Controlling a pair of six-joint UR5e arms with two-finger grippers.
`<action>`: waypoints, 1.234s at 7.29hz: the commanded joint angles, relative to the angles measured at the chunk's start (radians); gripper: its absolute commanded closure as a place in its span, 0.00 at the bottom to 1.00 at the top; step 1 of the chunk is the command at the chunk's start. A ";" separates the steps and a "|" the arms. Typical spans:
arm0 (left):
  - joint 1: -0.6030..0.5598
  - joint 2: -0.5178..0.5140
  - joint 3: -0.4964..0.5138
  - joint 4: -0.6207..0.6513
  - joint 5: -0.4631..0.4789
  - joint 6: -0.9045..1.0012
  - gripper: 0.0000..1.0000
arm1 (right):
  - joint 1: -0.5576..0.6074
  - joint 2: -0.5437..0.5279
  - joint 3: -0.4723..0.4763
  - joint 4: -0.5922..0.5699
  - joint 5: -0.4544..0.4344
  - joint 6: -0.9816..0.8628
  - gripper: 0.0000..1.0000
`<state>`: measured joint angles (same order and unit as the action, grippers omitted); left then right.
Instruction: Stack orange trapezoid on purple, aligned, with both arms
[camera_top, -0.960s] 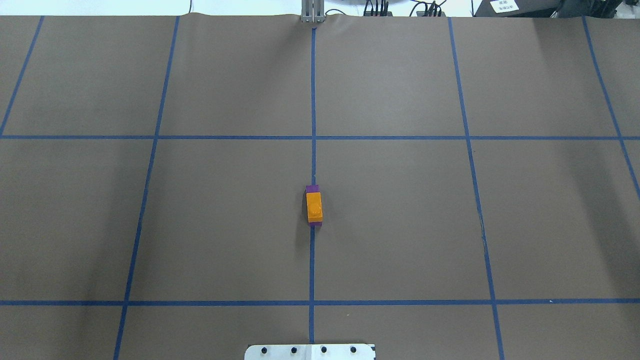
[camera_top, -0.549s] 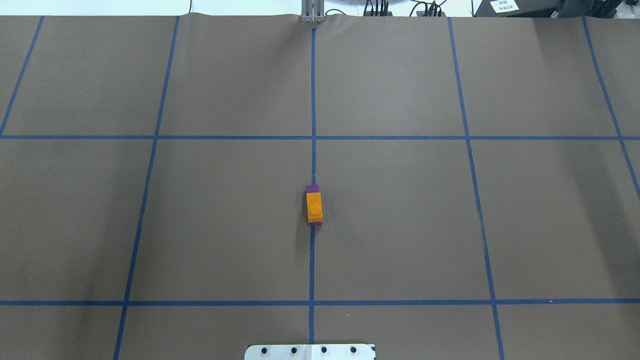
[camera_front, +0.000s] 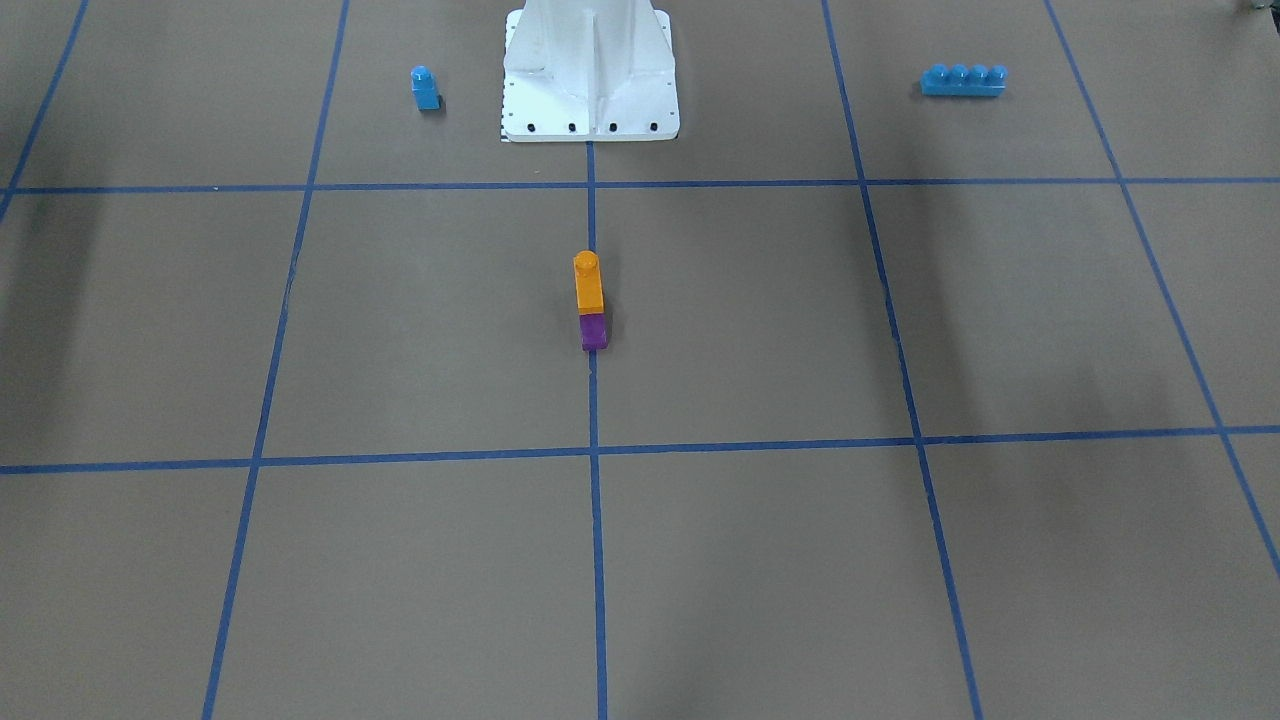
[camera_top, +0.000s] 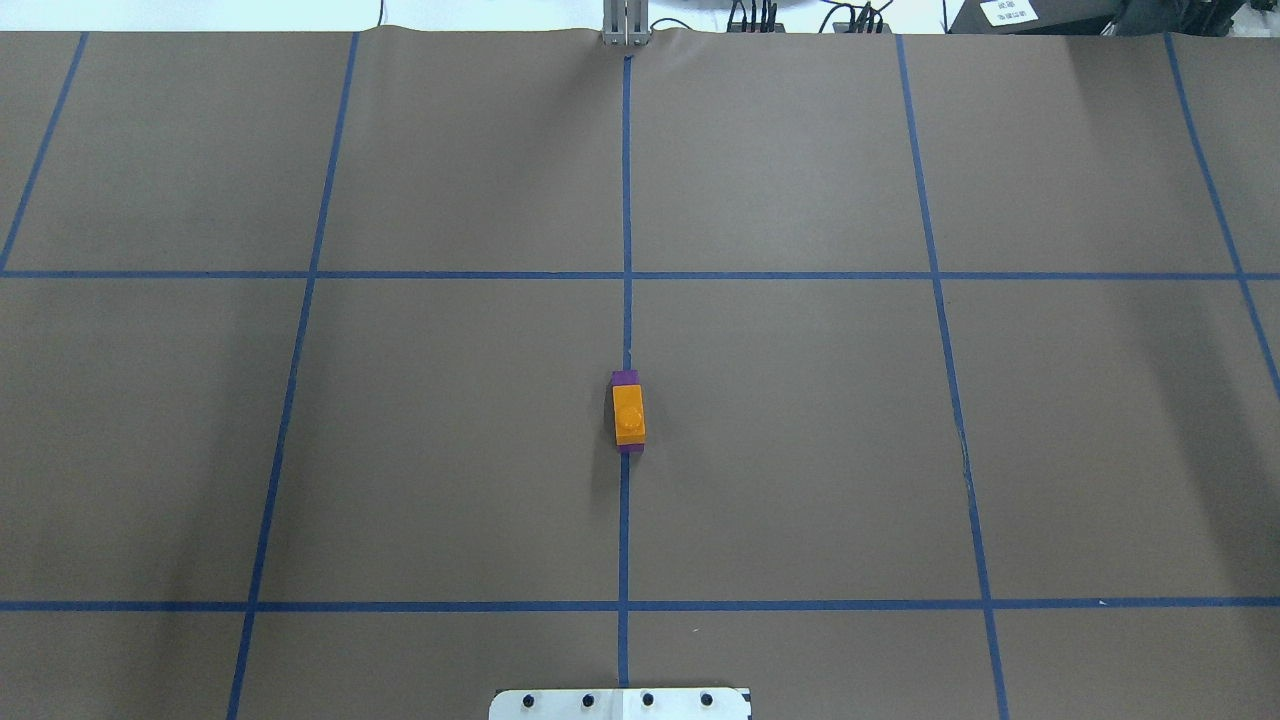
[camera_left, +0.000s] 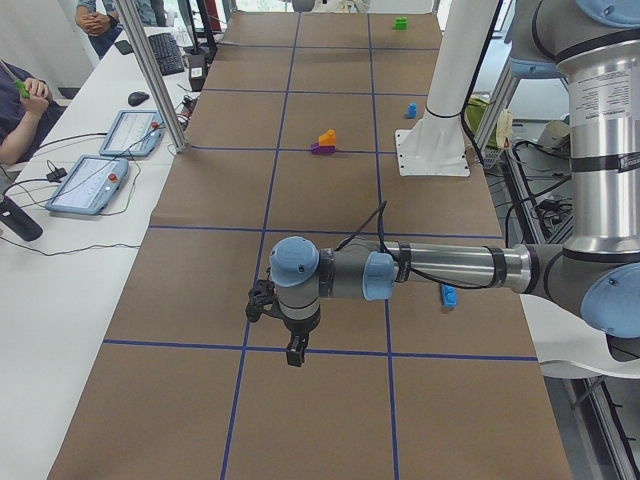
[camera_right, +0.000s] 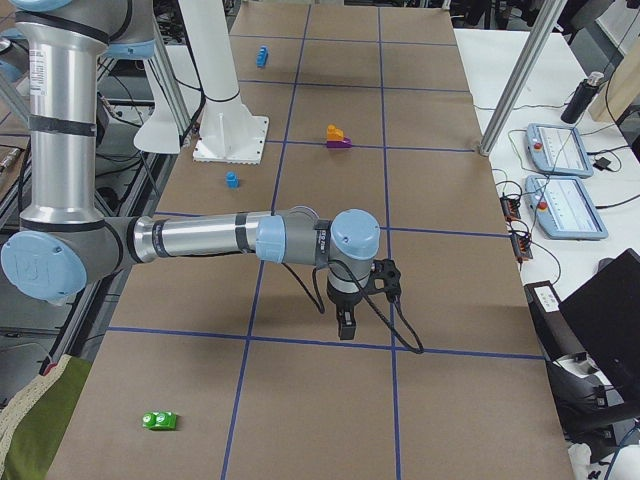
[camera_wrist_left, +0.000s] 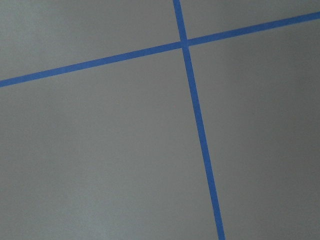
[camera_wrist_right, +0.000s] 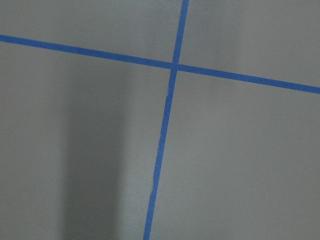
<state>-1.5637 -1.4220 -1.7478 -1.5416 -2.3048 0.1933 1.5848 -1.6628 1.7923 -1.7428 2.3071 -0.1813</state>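
Observation:
The orange trapezoid (camera_top: 629, 415) sits on top of the purple (camera_top: 626, 378) block on the centre tape line, stud up. Both also show in the front-facing view, orange (camera_front: 589, 285) above purple (camera_front: 593, 331). No gripper touches them. My left gripper (camera_left: 295, 354) shows only in the exterior left view, pointing down over the table far from the stack. My right gripper (camera_right: 345, 329) shows only in the exterior right view, likewise far from the stack. I cannot tell whether either is open or shut. Both wrist views show only brown table cover and blue tape.
A small blue single-stud block (camera_front: 425, 88) and a long blue four-stud brick (camera_front: 963, 80) lie on either side of the white base pedestal (camera_front: 590, 75). A green block (camera_right: 160, 420) lies near the table's end on my right. Operators' tablets (camera_right: 566, 205) lie on a side table.

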 joint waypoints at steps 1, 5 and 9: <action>-0.001 0.000 0.001 0.000 -0.001 -0.002 0.00 | -0.003 -0.002 -0.001 0.000 0.000 0.000 0.00; 0.001 0.000 -0.001 -0.002 -0.001 -0.002 0.00 | -0.011 0.000 -0.001 0.000 0.000 0.002 0.00; -0.001 0.000 -0.001 -0.002 -0.001 -0.003 0.00 | -0.015 0.000 -0.001 0.000 0.000 0.000 0.00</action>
<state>-1.5644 -1.4220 -1.7476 -1.5432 -2.3066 0.1907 1.5700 -1.6628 1.7917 -1.7426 2.3071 -0.1805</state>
